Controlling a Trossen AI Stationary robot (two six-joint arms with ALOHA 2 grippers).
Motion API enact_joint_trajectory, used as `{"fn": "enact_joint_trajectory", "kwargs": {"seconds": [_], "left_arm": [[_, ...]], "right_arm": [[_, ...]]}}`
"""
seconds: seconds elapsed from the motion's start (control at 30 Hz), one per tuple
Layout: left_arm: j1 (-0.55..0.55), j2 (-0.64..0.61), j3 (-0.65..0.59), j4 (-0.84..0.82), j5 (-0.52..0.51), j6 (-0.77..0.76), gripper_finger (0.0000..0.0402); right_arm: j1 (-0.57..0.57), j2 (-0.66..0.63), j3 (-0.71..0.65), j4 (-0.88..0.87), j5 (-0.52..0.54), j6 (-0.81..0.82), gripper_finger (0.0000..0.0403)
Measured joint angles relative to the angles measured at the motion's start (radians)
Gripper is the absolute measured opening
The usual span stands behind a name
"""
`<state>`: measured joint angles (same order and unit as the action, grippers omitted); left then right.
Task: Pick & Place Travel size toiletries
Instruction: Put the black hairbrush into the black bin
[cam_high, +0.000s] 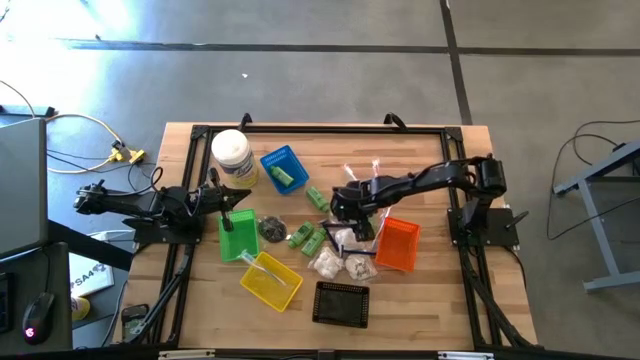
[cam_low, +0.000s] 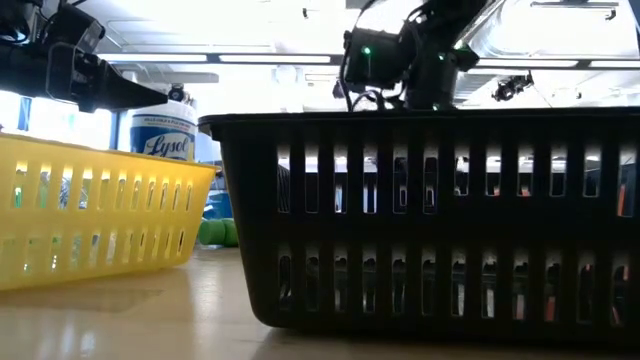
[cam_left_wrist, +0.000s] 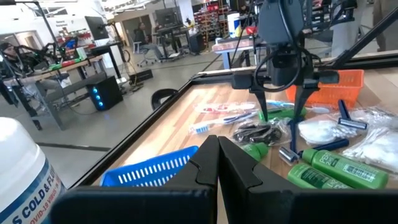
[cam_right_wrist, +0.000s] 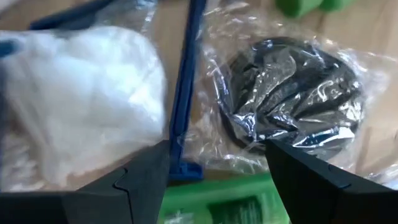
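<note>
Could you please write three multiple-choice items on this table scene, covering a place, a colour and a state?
1. Where does the black basket stand?
A. Near edge of the table
B. Inside the blue basket
C. Under the white jar

2. What colour is the basket beside the right gripper?
A. Purple
B. Orange
C. White

3. How are the right gripper's fingers?
A. Shut empty
B. Clamped on a bottle
C. Open

Answers: 1 A, the high view shows it at the near edge; 2 B, the orange basket lies beside it; 3 C, the right wrist view shows its fingers spread over a clear-wrapped dark item.
</note>
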<state>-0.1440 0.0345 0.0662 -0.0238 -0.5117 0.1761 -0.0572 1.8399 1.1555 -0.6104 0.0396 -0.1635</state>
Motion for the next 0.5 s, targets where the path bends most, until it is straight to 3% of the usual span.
{"fn": "enact_joint_trajectory", "kwargs": {"seconds": [0.1,0.37,0.5], "left_arm": [[0.0,0.0,0.0,0.0,0.0,0.0,0.0],[0.0,0.0,0.0,0.005,-0.001,0.002,0.0],[0.0,0.0,0.0,0.005,-0.003,0.002,0.0]], "right_arm": [[0.006,-0.004,-0.023,0.073,0.069,0.007,0.0259],[0.003,-0.002,-0.026,0.129,0.075,-0.023,0.0257],[-0.005,-0.002,-0.026,0.13,0.079,-0.024,0.0227]]}}
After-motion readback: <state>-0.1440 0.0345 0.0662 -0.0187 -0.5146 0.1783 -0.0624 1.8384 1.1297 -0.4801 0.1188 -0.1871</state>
